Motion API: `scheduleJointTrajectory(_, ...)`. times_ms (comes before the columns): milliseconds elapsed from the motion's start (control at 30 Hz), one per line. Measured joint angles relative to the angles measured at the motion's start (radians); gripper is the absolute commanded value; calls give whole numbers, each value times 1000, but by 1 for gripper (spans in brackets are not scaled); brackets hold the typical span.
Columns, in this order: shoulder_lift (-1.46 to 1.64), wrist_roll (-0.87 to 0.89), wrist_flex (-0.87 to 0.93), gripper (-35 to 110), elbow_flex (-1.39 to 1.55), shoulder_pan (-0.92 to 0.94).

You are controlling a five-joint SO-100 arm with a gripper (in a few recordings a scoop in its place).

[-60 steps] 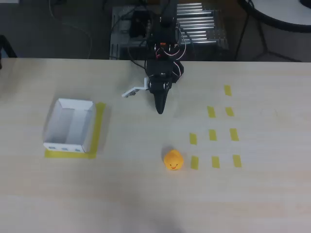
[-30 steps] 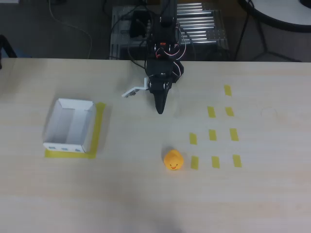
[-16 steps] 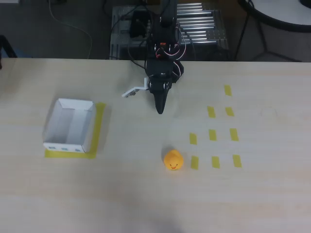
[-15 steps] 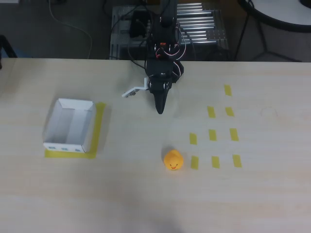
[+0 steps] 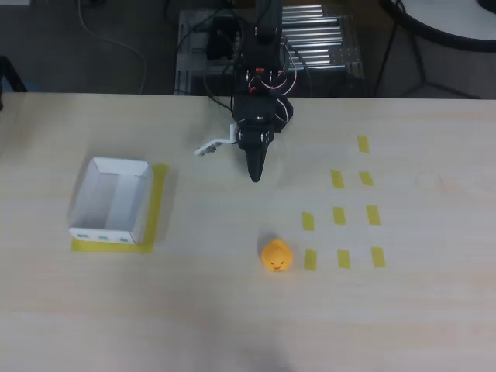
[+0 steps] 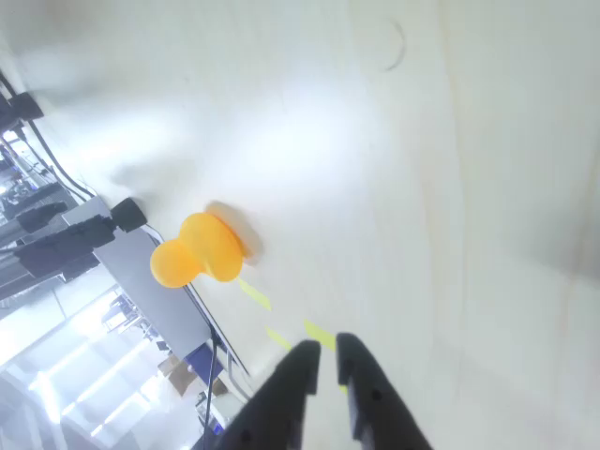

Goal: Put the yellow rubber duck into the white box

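One yellow rubber duck (image 5: 277, 256) sits upright on the light wood surface (image 5: 232, 310), face toward the bottom edge of the overhead view, touching nothing. Just to its right is a yellow tape square (image 5: 311, 259), part of a scattered group of such squares further right. White box (image 5: 111, 201) is well apart to the left, on a patch of yellow tape, open side up, small marks on its lower outer wall; nothing visible inside. Black arm enters from the top centre; pincer (image 5: 254, 172) points down the picture toward the duck, near the surface's far half, clearly apart from the duck and holding nothing. A white plate (image 5: 211, 146) sticks out to the left of the arm. In the wrist view the pincer (image 6: 326, 354) tips sit narrow, nearly together with a thin gap; the duck (image 6: 199, 249) is ahead of them, not between them.
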Motion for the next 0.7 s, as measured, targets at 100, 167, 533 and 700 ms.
scheduleJointTrajectory(100, 0, -61, -17, 0, -14, 26)
scheduleJointTrajectory(167, -3, -104, -31, 0, -66, 51)
scheduleJointTrajectory(533, -810, -344, 442, 6, -1108, 60)
scheduleJointTrajectory(700, -1160, -495, 555, 20, -1378, 43)
